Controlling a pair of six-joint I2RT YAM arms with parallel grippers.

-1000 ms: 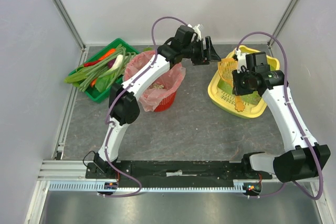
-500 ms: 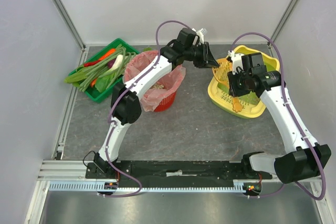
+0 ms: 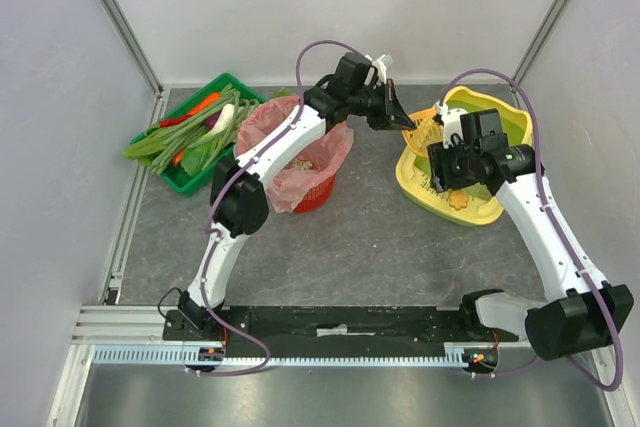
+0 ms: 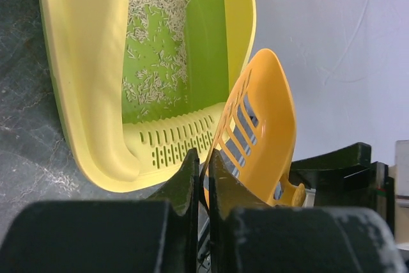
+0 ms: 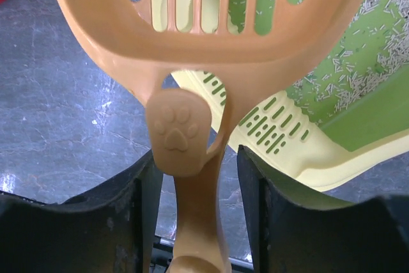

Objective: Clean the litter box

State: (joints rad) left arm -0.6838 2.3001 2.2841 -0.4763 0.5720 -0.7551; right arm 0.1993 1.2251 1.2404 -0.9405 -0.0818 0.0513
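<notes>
The litter box [image 3: 485, 209] is set on the right side of the worktop [image 3: 370, 237], well apart from the red basket [image 3: 312, 202] lined with a pink bag. The box is only thinly covered: pale grains are scattered over its lime-green floor, with bare patches between them, as seen from the left wrist [image 4: 83, 62]. Some beige material can be made out inside the bag, so part of the cleaning is judged to be done. Whether any clumps are left in the box cannot be told. No load is seen on the orange slotted scoop [image 3: 425, 127], which is held above the box's left edge.

The left gripper [image 3: 395, 117] is pressed together on the thin rim of the scoop [image 4: 262, 113], with its fingertips clamped on the plastic. The right gripper [image 3: 445, 172] is parted about halfway. In its wrist view the scoop's handle [image 5: 195, 209] is seen between the two fingers [image 5: 131, 209], with a clear gap on one side, so it is not gripped there. More sifting and a tip into the basket are judged to be left.
</notes>
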